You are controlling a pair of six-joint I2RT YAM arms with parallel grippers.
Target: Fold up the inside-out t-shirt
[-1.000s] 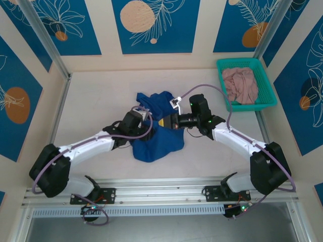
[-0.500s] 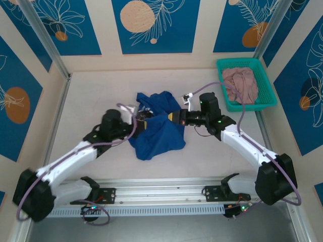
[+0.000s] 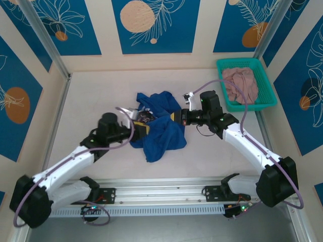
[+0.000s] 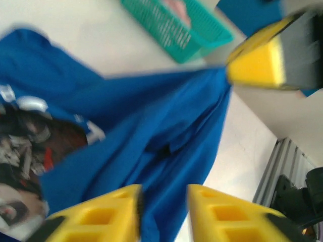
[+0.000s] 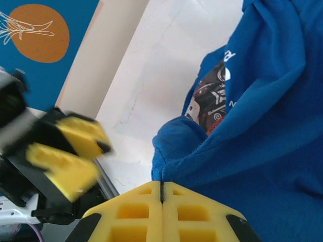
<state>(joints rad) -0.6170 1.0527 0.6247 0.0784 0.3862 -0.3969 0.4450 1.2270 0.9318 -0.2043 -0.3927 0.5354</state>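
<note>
Mid-table, the blue shirt (image 3: 161, 128) lies in a crumpled heap as I work it from both sides. My right gripper (image 3: 176, 117), reaching in at the heap's 2 o'clock edge, has its yellow fingers pressed together on a pinch of blue cloth. The right wrist view shows the fold caught at the tips (image 5: 161, 189). From my left wrist, the shirt (image 4: 151, 126) runs taut up to that clamped gripper (image 4: 252, 63) at 1 o'clock. My left gripper (image 3: 144, 129) sits at the heap's 9 o'clock edge with its fingers apart and nothing between them; blue cloth shows through the gap between them (image 4: 164, 194). A dark print (image 5: 209, 101) shows among the folds of the shirt (image 5: 272, 126). Off at 2 o'clock on the table (image 3: 91, 101), well apart from the heap, a teal basket (image 3: 270, 96) holds a pink garment (image 3: 241, 83).
</note>
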